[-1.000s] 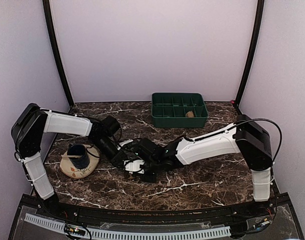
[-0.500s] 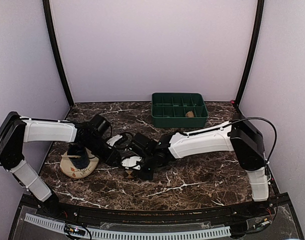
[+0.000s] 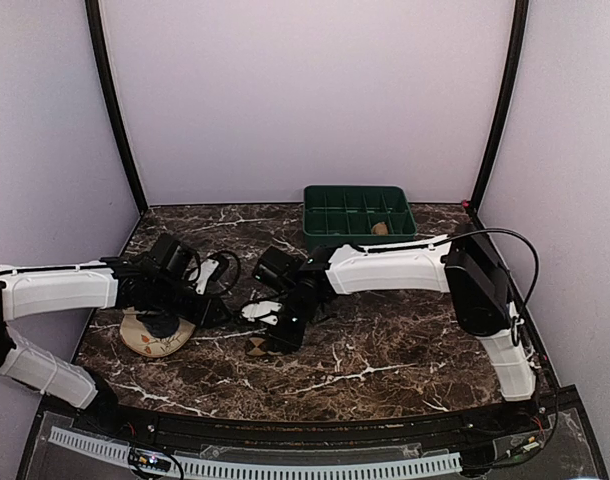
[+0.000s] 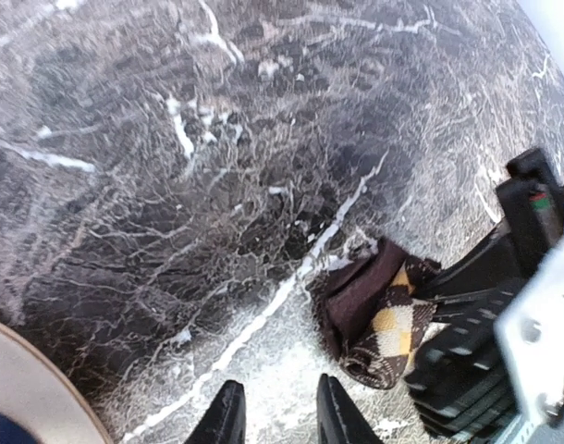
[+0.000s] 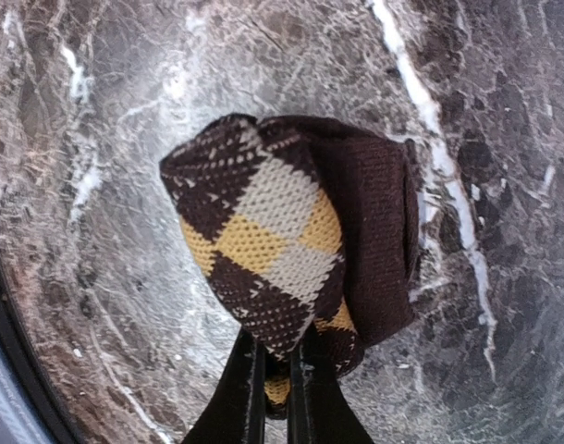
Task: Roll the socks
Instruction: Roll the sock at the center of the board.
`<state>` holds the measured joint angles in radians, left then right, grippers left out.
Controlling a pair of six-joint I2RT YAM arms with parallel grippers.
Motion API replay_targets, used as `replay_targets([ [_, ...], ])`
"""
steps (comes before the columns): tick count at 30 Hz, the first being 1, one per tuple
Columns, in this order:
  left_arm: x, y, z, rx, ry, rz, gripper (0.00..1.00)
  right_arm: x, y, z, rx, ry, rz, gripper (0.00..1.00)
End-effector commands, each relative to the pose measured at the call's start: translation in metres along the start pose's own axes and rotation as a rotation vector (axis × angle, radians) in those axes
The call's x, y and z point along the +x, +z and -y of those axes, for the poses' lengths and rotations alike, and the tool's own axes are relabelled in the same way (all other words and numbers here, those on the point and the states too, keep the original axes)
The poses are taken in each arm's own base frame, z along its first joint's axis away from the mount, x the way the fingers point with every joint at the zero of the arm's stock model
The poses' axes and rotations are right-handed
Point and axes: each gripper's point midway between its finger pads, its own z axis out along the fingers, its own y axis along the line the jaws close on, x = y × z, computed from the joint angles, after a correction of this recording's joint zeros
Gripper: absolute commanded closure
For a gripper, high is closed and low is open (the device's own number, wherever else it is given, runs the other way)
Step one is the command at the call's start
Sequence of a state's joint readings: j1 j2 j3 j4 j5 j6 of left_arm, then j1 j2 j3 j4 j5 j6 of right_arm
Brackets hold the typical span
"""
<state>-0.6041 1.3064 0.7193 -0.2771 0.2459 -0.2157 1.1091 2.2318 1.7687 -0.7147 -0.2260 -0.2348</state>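
A rolled diamond-check sock [image 5: 282,240], brown, yellow and cream with a dark brown cuff, lies on the marble table. It also shows in the top view [image 3: 256,346] and the left wrist view [image 4: 379,319]. My right gripper [image 5: 276,384] is shut on the sock's near edge; in the top view it [image 3: 269,338] is right at the sock. My left gripper [image 4: 278,421] is open and empty, a short way left of the sock, between it and the dish; in the top view it [image 3: 221,316] hovers low over the table.
A round cream dish [image 3: 145,342] with a dark blue cup lies at the left under my left arm; its rim shows in the left wrist view [image 4: 28,384]. A green divided tray [image 3: 357,216] at the back holds a small tan bundle [image 3: 381,228].
My left arm has swung out to the left and its gripper has drawn back from the sock toward the dish. My right gripper has stayed in place, keeping hold of the sock.
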Motion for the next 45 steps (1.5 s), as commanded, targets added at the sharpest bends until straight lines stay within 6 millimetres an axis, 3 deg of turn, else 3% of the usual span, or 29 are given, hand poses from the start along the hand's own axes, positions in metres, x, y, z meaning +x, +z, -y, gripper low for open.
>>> replay_targets([
  [1, -0.005, -0.01, 0.009, -0.049, 0.026, 0.078, 0.71, 0.013, 0.004, -0.013, -0.148, 0.091, -0.079, 1.0],
  [6, 0.006, -0.012, 0.024, -0.11, 0.09, 0.106, 0.72, 0.009, 0.006, -0.012, -0.193, 0.123, -0.105, 1.0],
  [19, 0.034, -0.029, 0.043, -0.194, 0.156, 0.203, 0.72, 0.009, 0.01, -0.007, -0.224, 0.165, -0.115, 1.0],
  [25, 0.045, -0.016, 0.072, -0.168, 0.326, 0.201, 0.69, 0.01, 0.011, -0.007, -0.253, 0.181, -0.119, 1.0],
  [32, 0.059, 0.008, 0.087, -0.218, 0.513, 0.153, 0.67, 0.011, 0.009, -0.007, -0.283, 0.191, -0.118, 1.0],
  [45, 0.04, 0.021, 0.094, -0.335, 0.718, 0.21, 0.65, 0.01, 0.008, -0.012, -0.322, 0.185, -0.113, 1.0],
])
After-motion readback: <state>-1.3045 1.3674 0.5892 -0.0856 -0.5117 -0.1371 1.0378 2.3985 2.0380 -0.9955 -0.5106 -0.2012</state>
